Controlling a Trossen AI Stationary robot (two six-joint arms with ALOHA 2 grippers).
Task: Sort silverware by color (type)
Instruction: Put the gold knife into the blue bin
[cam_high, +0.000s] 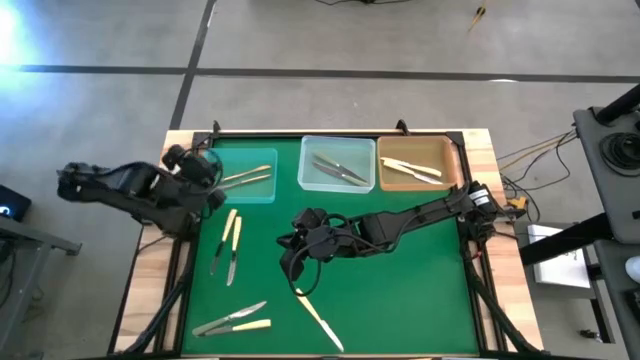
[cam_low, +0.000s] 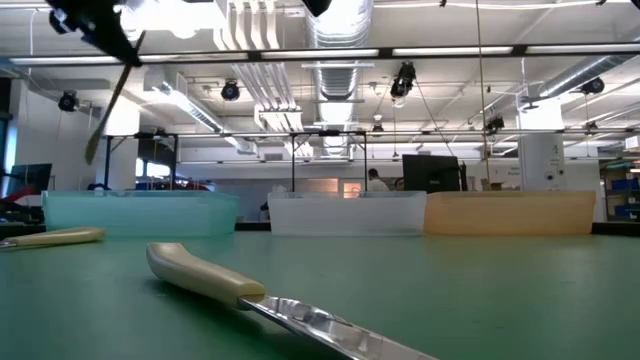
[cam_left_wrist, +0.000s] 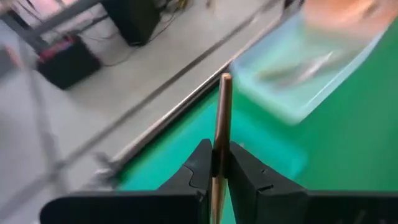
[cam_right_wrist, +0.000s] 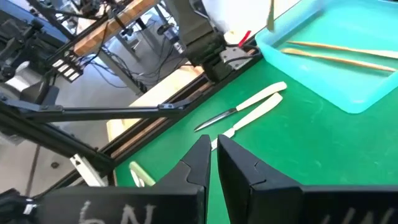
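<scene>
Nearest the low camera lies a cream-handled knife (cam_low: 250, 292) on the green surface (cam_high: 400, 290). Left claw (cam_left_wrist: 217, 163) pinches a golden-bronze piece (cam_left_wrist: 222, 118) beside the teal tray (cam_high: 265, 192); next, release it there. Right claw (cam_right_wrist: 213, 155) hovers closed, empty, mid-surface.

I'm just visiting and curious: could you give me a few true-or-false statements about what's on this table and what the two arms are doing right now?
1. The left gripper is shut on a golden-bronze piece. True.
2. The right gripper holds a knife. False: it is shut and holds nothing.
3. The three trays are all empty. False: the blue tray, clear tray and tan tray each hold cutlery.
4. Cream-handled knives lie loose on the green mat. True.
</scene>
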